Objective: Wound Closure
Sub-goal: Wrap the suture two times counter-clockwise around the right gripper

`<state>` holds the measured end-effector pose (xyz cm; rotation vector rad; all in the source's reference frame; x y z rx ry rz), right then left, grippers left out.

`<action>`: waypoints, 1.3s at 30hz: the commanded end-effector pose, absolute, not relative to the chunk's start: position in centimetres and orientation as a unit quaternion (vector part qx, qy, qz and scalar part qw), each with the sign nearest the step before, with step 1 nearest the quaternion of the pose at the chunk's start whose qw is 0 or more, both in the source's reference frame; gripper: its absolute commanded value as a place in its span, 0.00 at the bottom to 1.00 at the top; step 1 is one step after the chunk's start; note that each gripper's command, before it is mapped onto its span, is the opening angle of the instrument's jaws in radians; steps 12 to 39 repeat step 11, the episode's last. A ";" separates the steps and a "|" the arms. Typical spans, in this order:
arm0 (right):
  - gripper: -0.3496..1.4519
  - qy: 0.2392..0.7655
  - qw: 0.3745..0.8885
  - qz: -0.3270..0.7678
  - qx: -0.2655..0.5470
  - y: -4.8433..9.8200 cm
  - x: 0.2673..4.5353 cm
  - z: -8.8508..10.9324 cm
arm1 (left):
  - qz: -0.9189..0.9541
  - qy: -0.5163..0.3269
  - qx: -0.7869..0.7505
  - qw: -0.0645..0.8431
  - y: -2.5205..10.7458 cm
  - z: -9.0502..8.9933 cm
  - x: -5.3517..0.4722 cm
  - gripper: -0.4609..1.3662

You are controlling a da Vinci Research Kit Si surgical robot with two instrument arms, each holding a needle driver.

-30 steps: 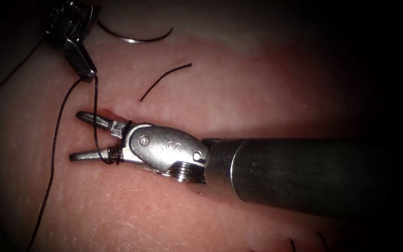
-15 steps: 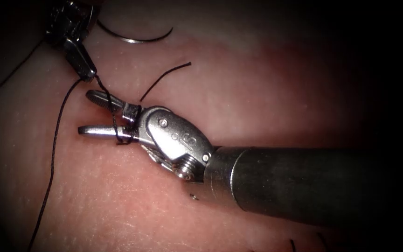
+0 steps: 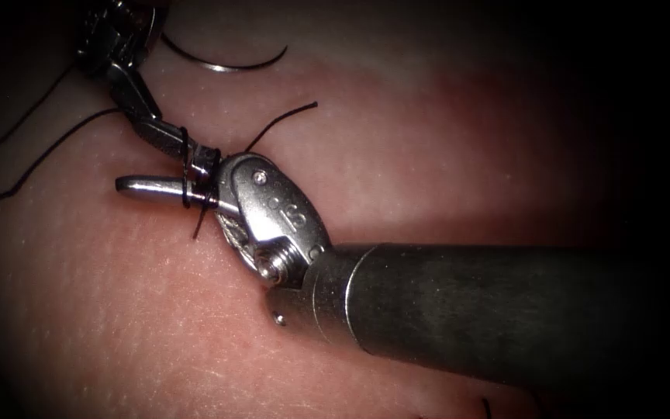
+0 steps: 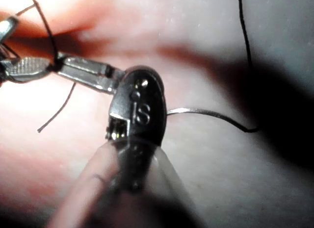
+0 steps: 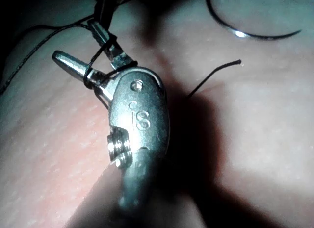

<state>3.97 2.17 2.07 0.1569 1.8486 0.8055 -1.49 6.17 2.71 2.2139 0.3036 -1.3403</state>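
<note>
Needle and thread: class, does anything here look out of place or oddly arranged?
The needle lies loose on the tissue, held by neither gripper. The thread is looped around the right gripper's open jaws. The left gripper grips that thread. A cut thread end lies nearby.

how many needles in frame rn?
1. The needle lies free on the tissue, beyond the left tool and right tool; neither holds it. Others may be hidden.

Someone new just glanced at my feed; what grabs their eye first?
The right claw, open, with thread wound around both its jaws at mid-left of the endoscope view. Its upper jaw meets the left claw, which comes in from the upper left. The needle lies free on the tissue near the top, held by neither.
</note>
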 end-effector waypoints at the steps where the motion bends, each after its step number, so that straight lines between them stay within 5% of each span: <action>1: 0.61 0.773 0.533 0.337 0.064 2.2 3.95 2.1 | -0.496 0.113 0.819 0.266 6.2 2.7 -1.50 0.06; 39: 0.61 0.772 0.535 0.337 0.063 2.2 3.89 2.0 | -0.496 0.113 0.819 0.266 6.2 2.7 -1.50 0.06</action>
